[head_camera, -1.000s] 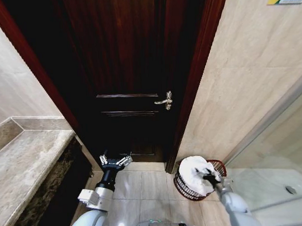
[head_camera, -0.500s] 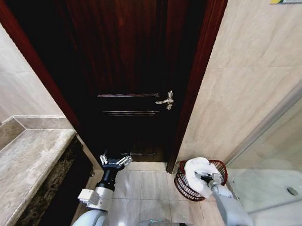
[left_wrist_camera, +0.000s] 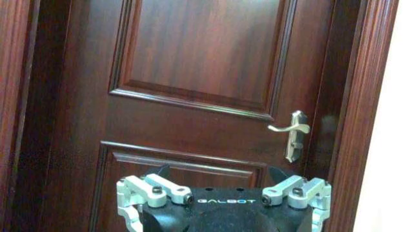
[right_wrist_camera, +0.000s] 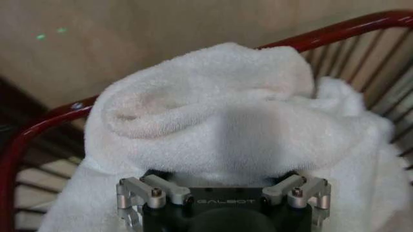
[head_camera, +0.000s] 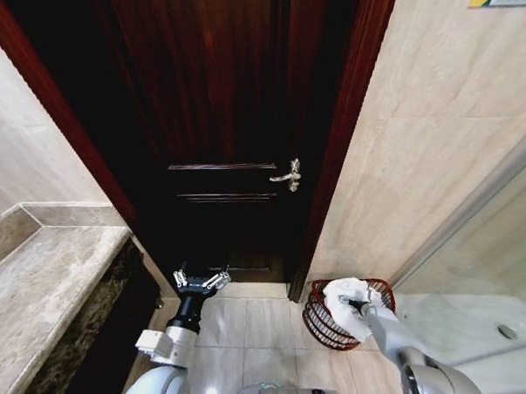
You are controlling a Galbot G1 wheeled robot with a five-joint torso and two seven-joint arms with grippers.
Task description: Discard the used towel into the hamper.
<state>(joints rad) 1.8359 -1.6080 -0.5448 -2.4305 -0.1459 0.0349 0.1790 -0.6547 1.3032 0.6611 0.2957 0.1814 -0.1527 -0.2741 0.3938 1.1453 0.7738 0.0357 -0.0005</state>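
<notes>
Towel (head_camera: 344, 300) bunches in the hamper (head_camera: 316, 321), its folds hiding whether the right gripper (head_camera: 359, 304) grips it. Left gripper (head_camera: 201, 281) hangs spread wide, empty, facing the door (head_camera: 216, 120).

Fluffy cloth towel (right_wrist_camera: 226, 121) — wire hamper (head_camera: 319, 321).

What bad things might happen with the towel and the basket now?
The towel is bunched high over the hamper's rim, so part might flop outside. The right hand is pressed into the cloth, so pulling away may drag it back out. The small hamper might also tip if nudged.
</notes>
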